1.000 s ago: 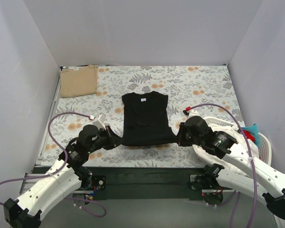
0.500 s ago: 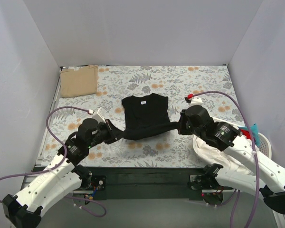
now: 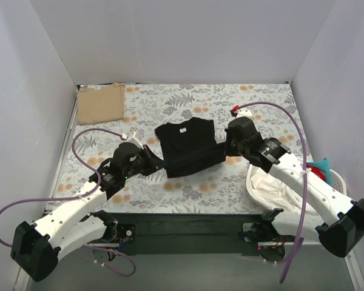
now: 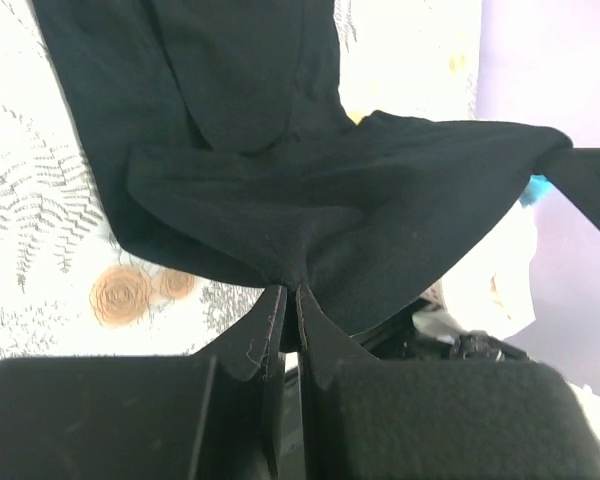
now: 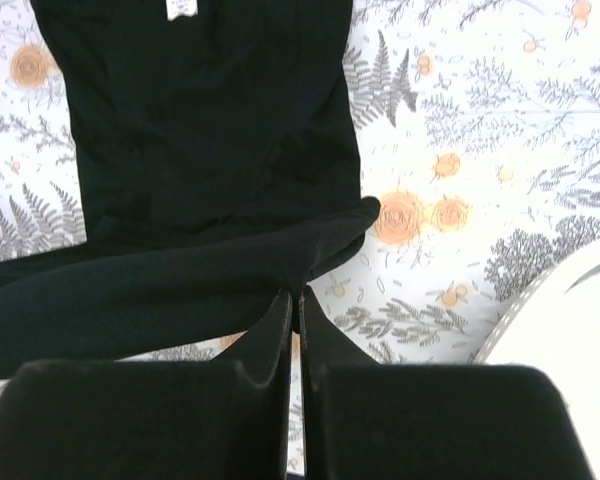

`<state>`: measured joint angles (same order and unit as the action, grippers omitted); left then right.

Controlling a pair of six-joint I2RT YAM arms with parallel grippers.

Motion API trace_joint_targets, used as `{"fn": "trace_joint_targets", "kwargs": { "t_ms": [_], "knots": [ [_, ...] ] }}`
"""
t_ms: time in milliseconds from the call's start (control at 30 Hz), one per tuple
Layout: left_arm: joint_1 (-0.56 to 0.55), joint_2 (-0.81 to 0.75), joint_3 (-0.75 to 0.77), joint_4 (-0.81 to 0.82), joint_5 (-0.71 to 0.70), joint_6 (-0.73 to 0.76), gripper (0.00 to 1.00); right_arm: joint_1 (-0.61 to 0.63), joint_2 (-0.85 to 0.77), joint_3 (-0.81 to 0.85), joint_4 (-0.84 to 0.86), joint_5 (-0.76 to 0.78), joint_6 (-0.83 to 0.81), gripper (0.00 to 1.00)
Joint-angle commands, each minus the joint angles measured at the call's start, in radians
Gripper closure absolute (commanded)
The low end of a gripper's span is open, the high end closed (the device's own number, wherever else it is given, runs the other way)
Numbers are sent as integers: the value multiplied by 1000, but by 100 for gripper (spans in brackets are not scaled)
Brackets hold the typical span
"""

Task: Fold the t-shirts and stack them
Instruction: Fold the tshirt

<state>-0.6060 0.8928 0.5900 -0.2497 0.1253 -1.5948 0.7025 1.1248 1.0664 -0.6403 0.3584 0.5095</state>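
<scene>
Two shirts counted on the table, one black t-shirt and one tan t-shirt, plus one floral cloth covering the table. We have two arms, both on the black one. The left end effector is pinched tight on the near-left hem corner and the right end effector is clamped on the near-right corner. In both wrist views the fabric bunches right at the fingertips. The black shirt sits mid-table with its collar end flat, white label up, and the near hem raised off the cloth and stretched between us. The tan one sits folded at the far-left corner, well apart. We read this as mid-fold: bottom half going over toward the collar. Next move needs both corners carried forward level and in step, with tension kept so the hem doesn't sag, then laid down square near the label before letting go. Stacking with the tan shirt is not yet done.
</scene>
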Motion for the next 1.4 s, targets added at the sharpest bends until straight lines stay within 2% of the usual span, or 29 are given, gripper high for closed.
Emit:
{"fn": "trace_joint_targets", "kwargs": {
  "t_ms": [0, 400, 800, 1367],
  "knots": [
    [0, 29, 62, 44, -65, 16, 100, -37, 45, 75, 94, -18, -51, 99],
    [37, 169, 145, 93, -108, 30, 100, -158, 233, 214, 142, -107, -135, 99],
    [219, 316, 145, 244, 77, 22, 100, -216, 429, 359, 162, -174, -181, 99],
    [336, 578, 244, 352, 194, 61, 100, -279, 667, 537, 163, -226, -210, 99]
  ]
}}
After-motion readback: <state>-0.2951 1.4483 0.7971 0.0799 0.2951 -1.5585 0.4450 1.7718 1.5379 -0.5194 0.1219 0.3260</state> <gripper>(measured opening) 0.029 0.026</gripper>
